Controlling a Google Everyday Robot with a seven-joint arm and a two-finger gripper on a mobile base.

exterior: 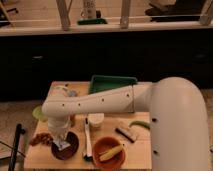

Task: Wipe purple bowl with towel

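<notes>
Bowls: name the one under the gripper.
The purple bowl, left of the brush, with the gripper above it; the orange bowl sits right of the brush.

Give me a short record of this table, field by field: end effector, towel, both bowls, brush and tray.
end effector: low over the purple bowl, near-left part of the table
purple bowl: near-left of the table, left of the brush
towel: in the purple bowl, just under the end effector
orange bowl: near edge, right of the brush, with a yellowish item inside
brush: white handle, lying between the two bowls
green tray: far side of the table, partly hidden by the arm
</notes>
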